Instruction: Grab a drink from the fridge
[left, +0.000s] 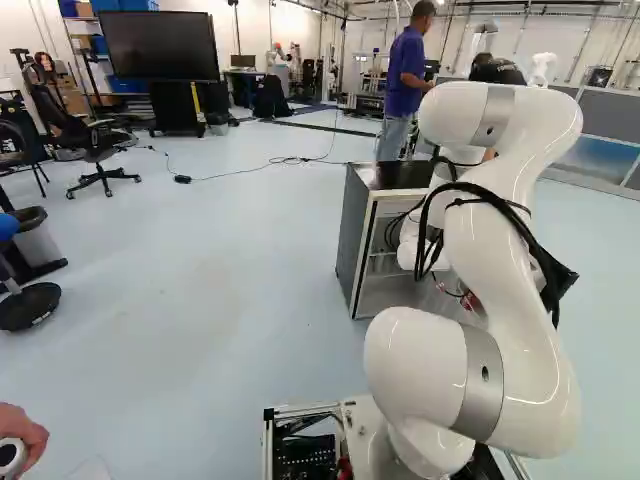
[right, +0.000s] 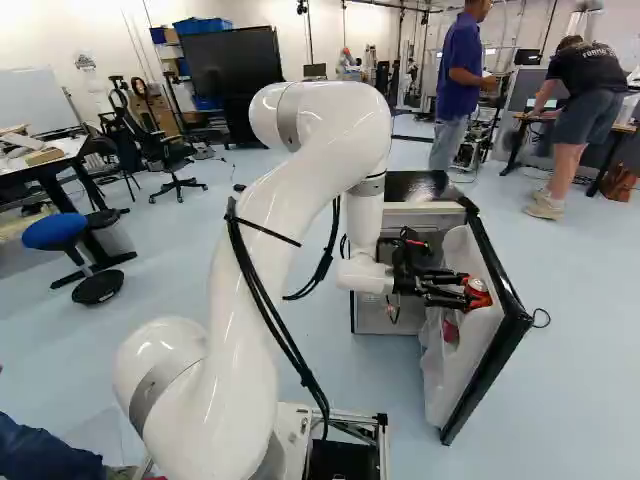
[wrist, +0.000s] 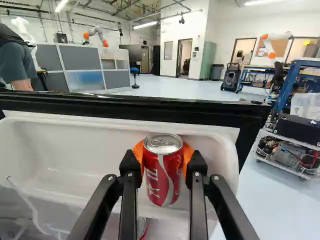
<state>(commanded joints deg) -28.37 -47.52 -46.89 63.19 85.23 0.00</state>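
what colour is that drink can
The can is red and white with a silver top, best in the wrist view.

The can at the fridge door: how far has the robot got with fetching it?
Done: the fridge door stands open. In hand: the can, gripped from both sides by the jaws. Left, apparently: carrying it clear of the white door bin beside it.

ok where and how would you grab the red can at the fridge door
I'd grip the red can just below its lid, the end effector coming roughly level from the inner side of the fridge door: it's upright and round, with a flank for each orange pad.
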